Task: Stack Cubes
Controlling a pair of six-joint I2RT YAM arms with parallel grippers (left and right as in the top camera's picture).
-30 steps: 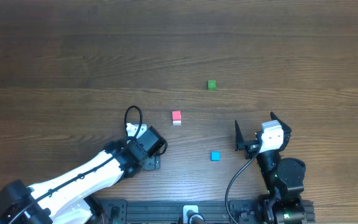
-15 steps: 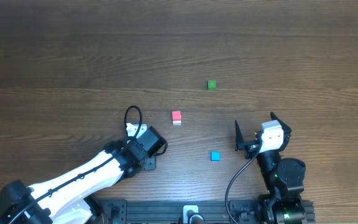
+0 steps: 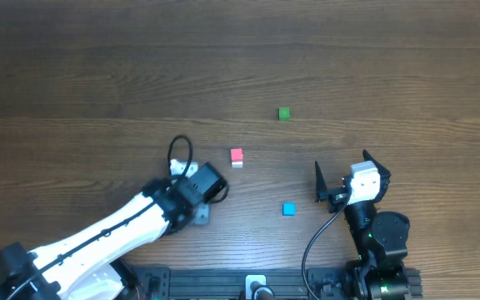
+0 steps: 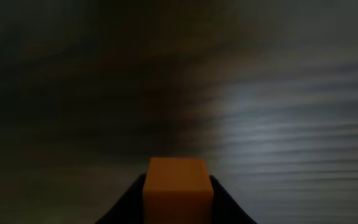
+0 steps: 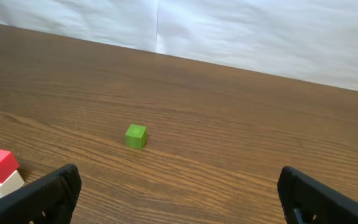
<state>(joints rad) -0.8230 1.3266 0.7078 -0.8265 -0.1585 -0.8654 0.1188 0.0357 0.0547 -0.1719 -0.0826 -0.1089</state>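
One orange cube (image 4: 178, 184) sits pinched in the left gripper (image 4: 178, 194), while the right gripper (image 5: 179, 191) stands spread wide.

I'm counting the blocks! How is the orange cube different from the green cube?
Colour: the orange cube is orange, and the green cube is green. State: the orange cube is pinched between the fingers of the left tool, while the green cube sits free on the table with nothing touching it. Both are plain cubes in a single colour.
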